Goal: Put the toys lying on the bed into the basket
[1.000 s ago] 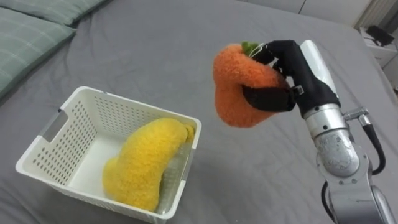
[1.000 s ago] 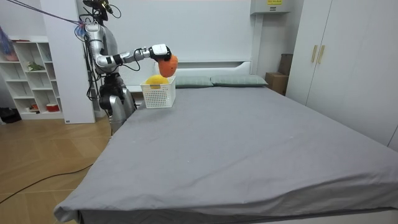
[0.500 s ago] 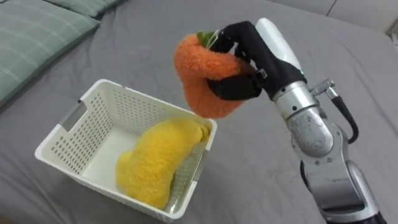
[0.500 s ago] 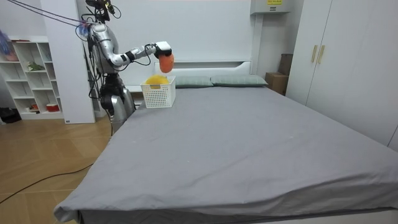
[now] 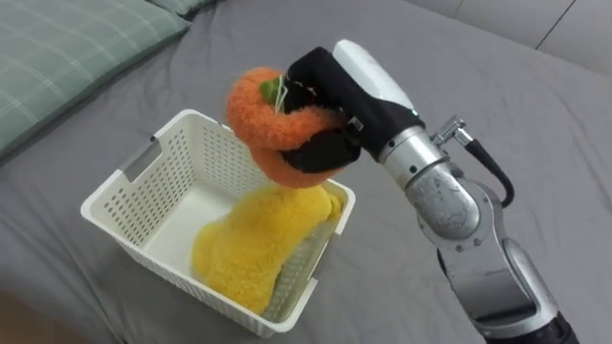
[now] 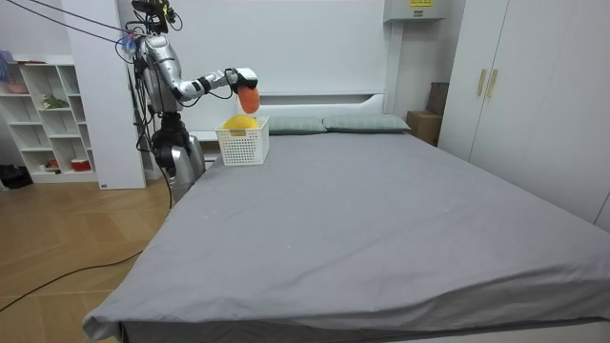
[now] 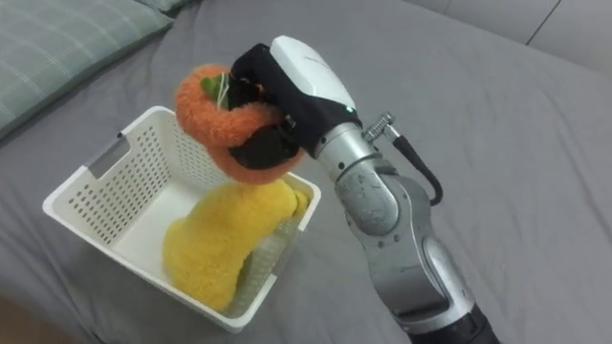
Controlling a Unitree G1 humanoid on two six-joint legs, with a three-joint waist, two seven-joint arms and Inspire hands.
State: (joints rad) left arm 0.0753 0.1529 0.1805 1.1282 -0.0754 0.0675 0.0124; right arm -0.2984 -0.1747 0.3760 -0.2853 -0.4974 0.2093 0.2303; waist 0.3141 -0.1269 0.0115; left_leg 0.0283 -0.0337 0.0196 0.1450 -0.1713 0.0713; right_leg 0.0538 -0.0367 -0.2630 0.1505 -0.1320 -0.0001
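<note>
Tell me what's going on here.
The robot stands beside the grey bed, near the pillows. Its right hand is curled round an orange plush toy with a green tuft and holds it just above the white basket that sits on the bed. A yellow plush toy already lies in the basket. The orange toy is not yet released, so it looks about to go in next.

The orange plush toy [image 5: 273, 124] hides the palm of the right hand [image 5: 330, 91] and parts of its fingers [image 5: 320, 153]. It also covers part of the far right rim of the basket [image 5: 134, 196] and overlaps the far end of the yellow plush toy [image 5: 249, 248]. The pillow [image 5: 67, 57] is cut off at the left and top edges. In the room view the basket's contents are too small for detail.
</note>
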